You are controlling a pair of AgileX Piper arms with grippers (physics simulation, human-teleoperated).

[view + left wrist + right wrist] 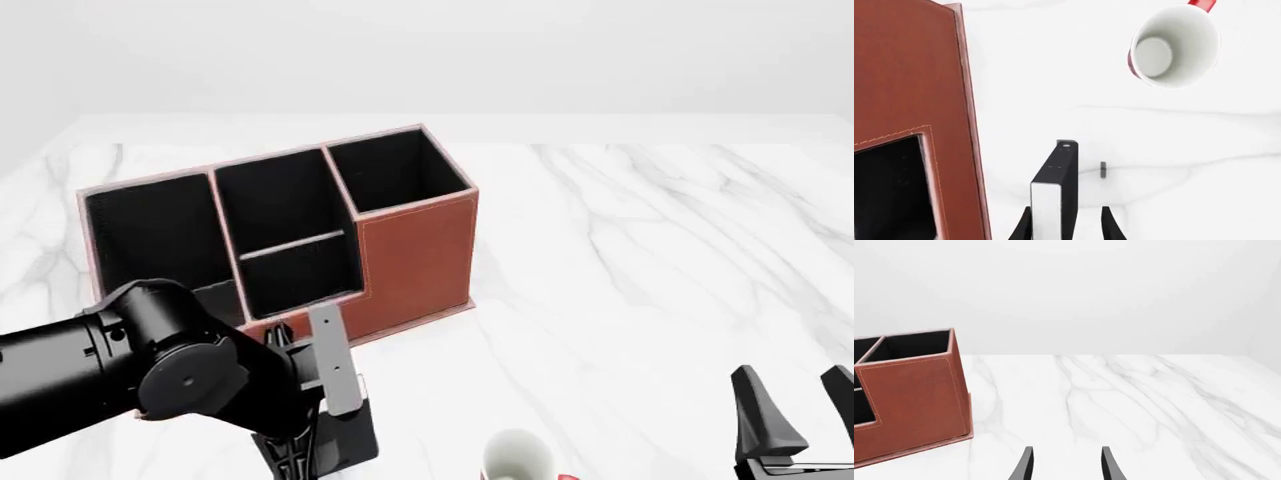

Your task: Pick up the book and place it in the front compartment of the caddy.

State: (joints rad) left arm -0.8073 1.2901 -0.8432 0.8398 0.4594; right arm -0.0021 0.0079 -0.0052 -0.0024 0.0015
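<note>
The left gripper point(1066, 225) has its two black fingers on either side of the small thin black book with a white band along one edge point(1053, 192), and the book stands on its thin edge between them. One finger seems to press against the book's side, but there is a small gap by the other finger, so I cannot tell if the grip is tight. The book's long side points straight out the way the fingers point. In the front view the book point(350, 440) hangs under the left gripper point(310, 452), close to the near wall of the big reddish-brown leather-look caddy with black lining point(414, 255). The caddy's low front compartment point(300, 272) is just past the book, away from the camera and a little higher. So I think the book must go up and forward over that low wall, with its thin edge lined up to slip inside. A white mug with a red handle point(1174, 47) stands upright on the white marble table point(641, 260), beside the book and farther from the caddy. The right gripper point(1066, 465) is well away from the caddy, with its fingers spread apart and nothing in them. The left arm is much nearer to the caddy.
</note>
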